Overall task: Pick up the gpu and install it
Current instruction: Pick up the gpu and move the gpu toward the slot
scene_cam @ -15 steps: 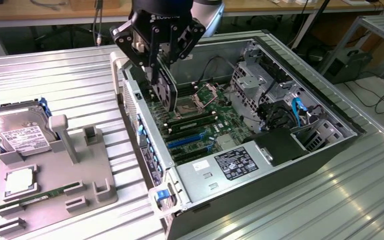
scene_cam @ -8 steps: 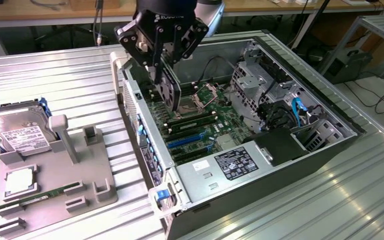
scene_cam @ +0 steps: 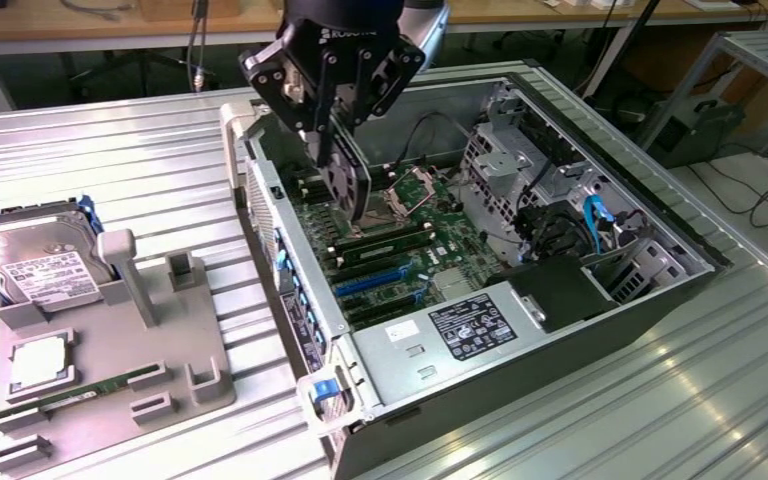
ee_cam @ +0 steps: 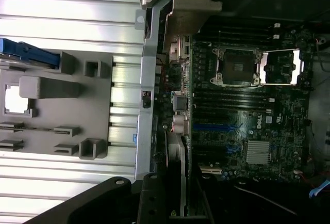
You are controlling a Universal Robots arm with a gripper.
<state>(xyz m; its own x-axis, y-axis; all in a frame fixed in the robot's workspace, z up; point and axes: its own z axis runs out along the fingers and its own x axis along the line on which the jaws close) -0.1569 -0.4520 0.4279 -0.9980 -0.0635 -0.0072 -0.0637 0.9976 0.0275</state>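
My gripper (scene_cam: 327, 138) hangs over the open computer case (scene_cam: 624, 215), shut on the gpu (scene_cam: 345, 185), a thin dark card that hangs edge-down from the fingers. The card's lower edge is well above the motherboard (scene_cam: 418, 255), near the case's rear wall and a little short of the blue expansion slots (scene_cam: 377, 282). In the wrist view the gpu (ee_cam: 178, 180) appears edge-on, with its silver bracket strip running from between the fingers (ee_cam: 154, 203) toward the board. The blue slots (ee_cam: 212, 128) lie beside it.
A grey holder tray (scene_cam: 157, 385) on the exterior view's left carries a hard drive (scene_cam: 37, 262), a processor (scene_cam: 40, 362) and a green memory stick (scene_cam: 77, 396). Inside the case are the power supply (scene_cam: 471, 330), drive cage (scene_cam: 518, 165) and loose cables (scene_cam: 598, 225).
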